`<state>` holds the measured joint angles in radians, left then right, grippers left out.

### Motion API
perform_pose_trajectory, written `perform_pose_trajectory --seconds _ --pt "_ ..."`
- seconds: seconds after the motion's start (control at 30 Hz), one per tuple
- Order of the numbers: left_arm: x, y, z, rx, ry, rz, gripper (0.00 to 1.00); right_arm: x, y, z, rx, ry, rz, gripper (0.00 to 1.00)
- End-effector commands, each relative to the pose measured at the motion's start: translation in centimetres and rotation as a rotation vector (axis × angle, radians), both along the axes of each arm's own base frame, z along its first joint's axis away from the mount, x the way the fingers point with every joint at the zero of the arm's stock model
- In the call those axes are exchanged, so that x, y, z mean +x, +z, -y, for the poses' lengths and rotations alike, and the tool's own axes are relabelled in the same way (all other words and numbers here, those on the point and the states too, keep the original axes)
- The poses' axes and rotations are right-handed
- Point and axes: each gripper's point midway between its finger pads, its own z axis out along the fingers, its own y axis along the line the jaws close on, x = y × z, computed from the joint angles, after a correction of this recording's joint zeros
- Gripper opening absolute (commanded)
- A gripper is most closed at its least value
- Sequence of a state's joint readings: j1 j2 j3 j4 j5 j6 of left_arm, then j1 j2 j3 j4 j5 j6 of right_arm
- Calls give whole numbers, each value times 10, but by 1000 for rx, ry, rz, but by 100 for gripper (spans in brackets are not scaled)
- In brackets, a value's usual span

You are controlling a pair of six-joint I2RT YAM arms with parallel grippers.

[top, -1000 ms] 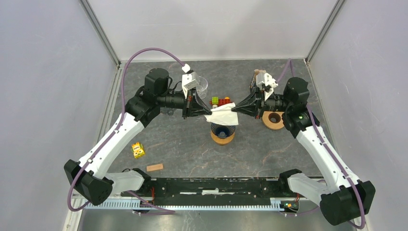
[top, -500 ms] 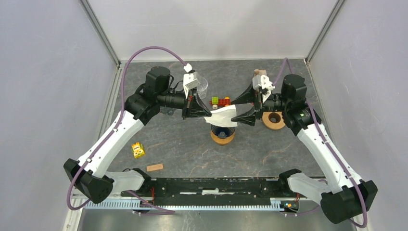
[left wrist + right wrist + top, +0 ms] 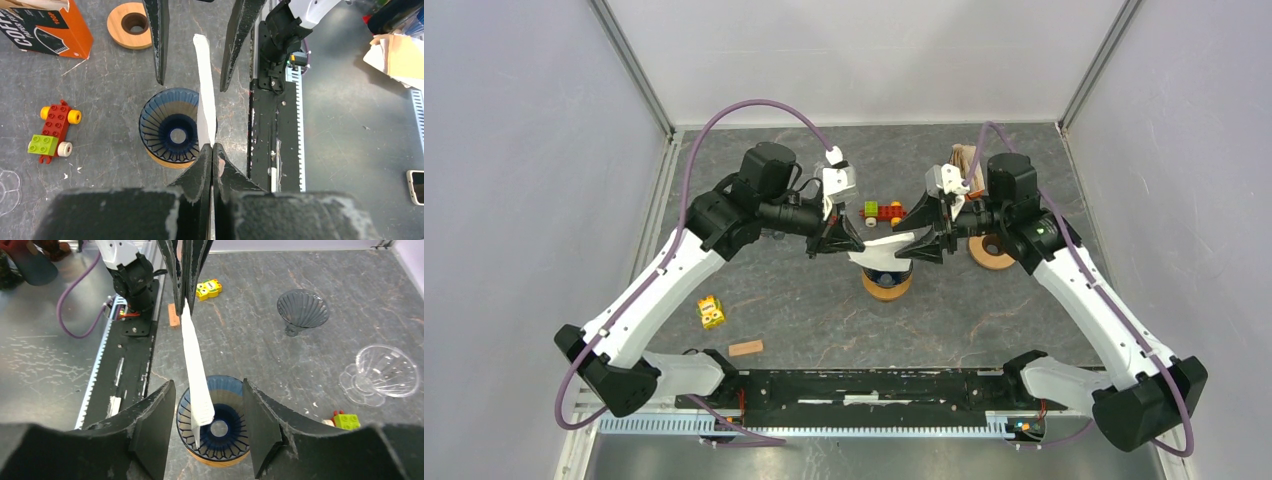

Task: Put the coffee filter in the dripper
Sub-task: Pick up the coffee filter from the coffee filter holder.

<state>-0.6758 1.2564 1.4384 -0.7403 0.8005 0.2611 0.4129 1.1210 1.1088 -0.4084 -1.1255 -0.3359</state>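
The dripper (image 3: 887,272) stands mid-surface (image 3: 804,300). The filter (image 3: 884,248) hangs on edge just above it, its left end in the left end effector (image 3: 860,246), its right end between the spread fingers of the right end effector (image 3: 910,236) and apart from both. A toy (image 3: 882,210) lies behind the dripper. To the toy's left stands a glass dripper (image 3: 382,371), and further left a spare dripper (image 3: 303,310). A ring (image 3: 991,250) lies right of the dripper, with a box (image 3: 964,155) behind it. At the front left lie a block (image 3: 711,312) and a stick (image 3: 745,348) — the stick nearer the bases.
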Motion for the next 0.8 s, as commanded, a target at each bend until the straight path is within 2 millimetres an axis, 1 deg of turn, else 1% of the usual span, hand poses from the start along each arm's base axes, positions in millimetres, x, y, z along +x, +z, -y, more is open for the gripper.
perform_pose_trajectory --seconds 0.0,0.1,0.27,0.37,0.43,0.5,0.53,0.63,0.7,0.77 --pt "7 6 2 22 -1 97 2 -5 18 -7 49 50 -14 55" --pt "9 6 3 27 2 102 2 -7 21 -10 73 68 -44 50" --pt "11 5 5 34 8 107 2 -10 25 -13 108 94 -85 39" --pt "11 6 6 33 8 107 2 -10 22 -13 112 93 -96 34" --pt "13 7 6 32 11 107 2 -10 18 -13 108 91 -100 38" --pt "12 10 7 27 10 106 2 -9 13 -12 98 82 -97 50" --pt "11 10 7 25 6 104 2 -9 12 -11 93 74 -95 53" --pt "10 11 7 21 3 101 2 -9 11 -11 91 69 -93 53" --pt "11 11 8 22 4 100 2 -8 13 -11 94 67 -93 50" --pt "10 12 9 19 -1 95 2 -6 13 -12 92 59 -94 46"
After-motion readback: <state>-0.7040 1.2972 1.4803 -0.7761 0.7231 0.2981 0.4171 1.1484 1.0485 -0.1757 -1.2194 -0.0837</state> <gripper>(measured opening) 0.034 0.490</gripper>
